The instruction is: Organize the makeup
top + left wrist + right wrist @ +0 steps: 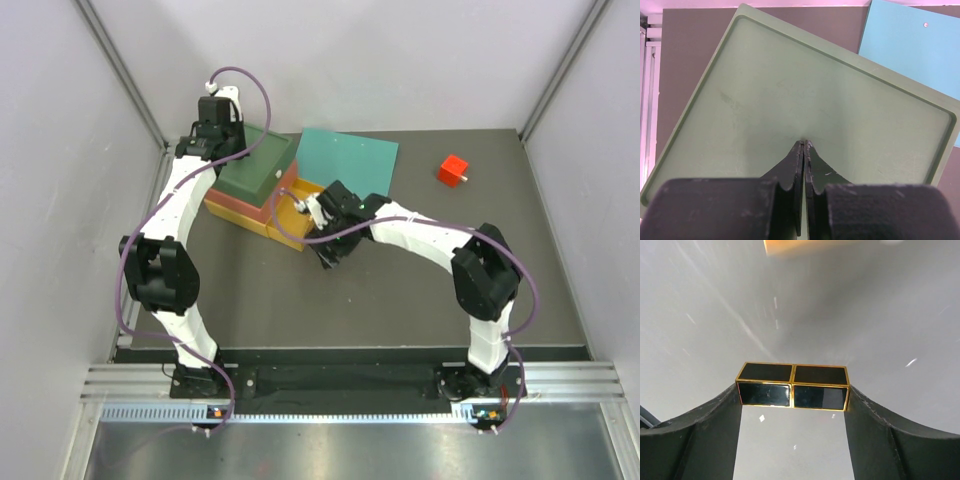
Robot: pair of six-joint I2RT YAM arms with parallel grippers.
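A black-and-gold rectangular case point(769, 373) of the makeup, with a gold seam at its middle, spans the gap between my right gripper's fingers. My right gripper point(792, 396) is shut on it end to end, each finger against one short end. In the top view this gripper point(329, 250) is low over the table, just in front of the orange box point(296, 217). My left gripper point(805, 143) is shut with nothing in it, its tips just above the flat green lid point(790, 90). The rest of the makeup is out of view.
The green lid point(255, 160) sits on stacked red and orange boxes point(240, 208) at the back left. A teal mat point(348, 160) lies to the right of them, and a red cube point(453, 170) stands at the back right. Grey walls enclose the table.
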